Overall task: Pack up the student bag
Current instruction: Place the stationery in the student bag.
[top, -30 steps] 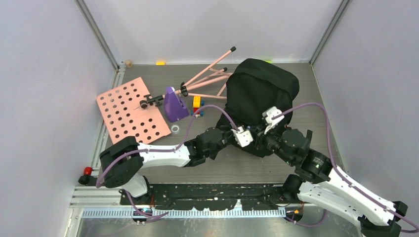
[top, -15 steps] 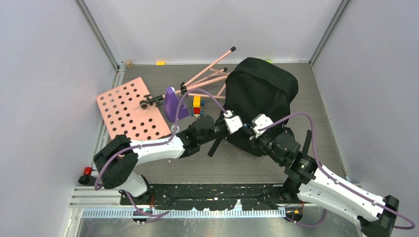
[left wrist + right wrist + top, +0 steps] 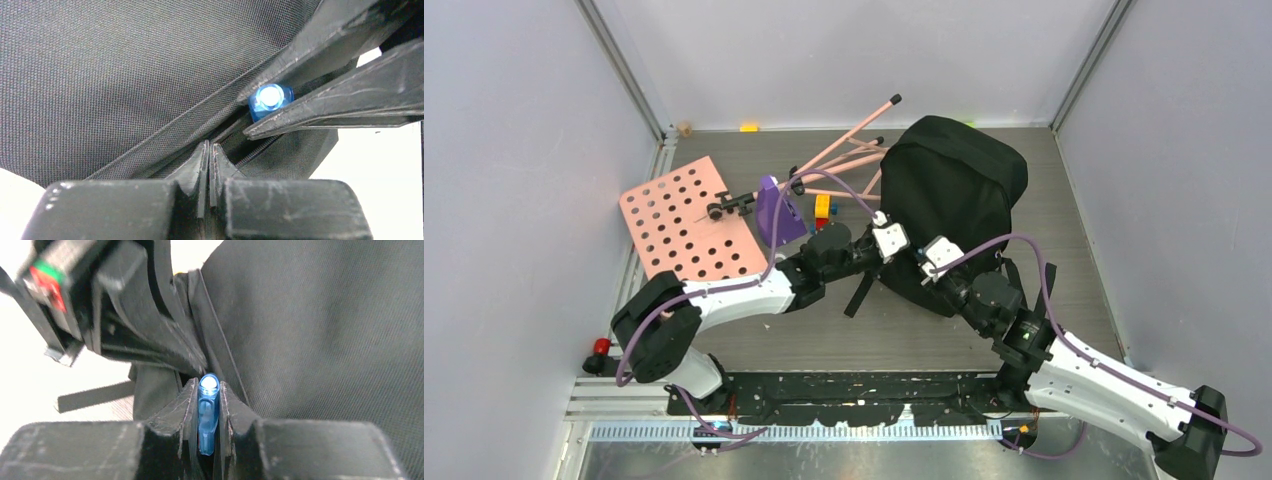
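The student bag (image 3: 954, 190) lies at the table's back right, a big black fabric pack that fills the left wrist view (image 3: 125, 75) and the right wrist view (image 3: 325, 315). My left gripper (image 3: 210, 147) is shut, its tips pressed against the bag's zipper seam; whether fabric is pinched between them does not show. My right gripper (image 3: 209, 382) is shut on a small translucent blue piece (image 3: 208, 410), also seen from the left wrist (image 3: 269, 100). Both grippers meet at the bag's near left edge (image 3: 912, 264).
A pink pegboard (image 3: 686, 222) lies at the left. A purple object (image 3: 774, 210), coloured bricks (image 3: 823, 208) and a pink tripod (image 3: 849, 150) sit between it and the bag. A black strap (image 3: 861, 292) trails from the bag toward the near side.
Both wrists have turned at the bag's near left edge. The bag's near part has shifted with them and a strap now shows. Both grips look unchanged.
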You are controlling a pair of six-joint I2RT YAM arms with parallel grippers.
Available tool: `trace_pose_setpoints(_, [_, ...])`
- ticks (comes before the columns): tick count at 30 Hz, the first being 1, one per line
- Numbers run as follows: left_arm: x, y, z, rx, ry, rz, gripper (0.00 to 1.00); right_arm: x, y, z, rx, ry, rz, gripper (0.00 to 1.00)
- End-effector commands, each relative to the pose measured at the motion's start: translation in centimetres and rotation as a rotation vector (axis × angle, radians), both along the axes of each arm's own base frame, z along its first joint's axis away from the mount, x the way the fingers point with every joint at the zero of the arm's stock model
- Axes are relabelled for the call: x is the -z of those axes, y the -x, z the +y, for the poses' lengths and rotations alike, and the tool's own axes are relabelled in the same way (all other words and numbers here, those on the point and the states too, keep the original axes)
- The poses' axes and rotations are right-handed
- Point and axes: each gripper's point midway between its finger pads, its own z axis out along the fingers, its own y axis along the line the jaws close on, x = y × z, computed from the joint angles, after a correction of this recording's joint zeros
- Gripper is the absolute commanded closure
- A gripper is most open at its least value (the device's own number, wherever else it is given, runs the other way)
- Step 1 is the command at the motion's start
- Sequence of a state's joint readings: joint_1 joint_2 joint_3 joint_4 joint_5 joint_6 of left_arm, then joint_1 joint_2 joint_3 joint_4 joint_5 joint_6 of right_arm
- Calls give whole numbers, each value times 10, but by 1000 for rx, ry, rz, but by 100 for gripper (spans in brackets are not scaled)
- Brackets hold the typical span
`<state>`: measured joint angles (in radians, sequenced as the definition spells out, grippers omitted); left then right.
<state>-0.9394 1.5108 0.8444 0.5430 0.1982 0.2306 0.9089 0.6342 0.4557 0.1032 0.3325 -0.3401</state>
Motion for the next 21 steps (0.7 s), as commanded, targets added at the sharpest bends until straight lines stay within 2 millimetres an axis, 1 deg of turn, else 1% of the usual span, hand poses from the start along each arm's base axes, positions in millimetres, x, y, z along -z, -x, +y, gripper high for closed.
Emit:
trace_pose_setpoints(1, [-45,-16,7,-32,90,-35,100,12,-8,-25,127,45,-9,100])
trace_pose_setpoints(6, [-48,-22,8,-37,110,-24,100,35,-6,-27,139,74,68,99])
trace_pose_setpoints(9, [-49,-24,8,-40,118,-19,100,42,-6,-28,153,63,85,100])
trace_pose_setpoints(11, [-49,-26,7,-48,121,-11,100,45,-6,-25,146,61,103,100])
trace_pose_setpoints(14, [-50,-27,7,-59,127,-7,100,51,-7,-23,171,56,166,100])
trace_pose_setpoints(15, [-52,-27,7,-59,129,-8,100,56,-7,-26,189,73,186,98])
trace_pose_setpoints(16, [-52,-27,8,-59,129,-8,100,52,-7,-25,198,50,194,94])
trace_pose_setpoints(17, [-53,-27,8,-59,129,-8,100,52,-7,-27,210,48,200,82])
trace_pose_setpoints(18, [-53,-26,9,-59,125,-6,100,47,-7,-27,215,26,202,75])
trace_pose_setpoints(19, [-53,-26,9,-60,122,-5,100,45,-6,-28,218,15,201,63])
trace_pose_setpoints(21, [-53,-26,11,-61,117,-5,100,35,-4,-29,214,-25,195,52])
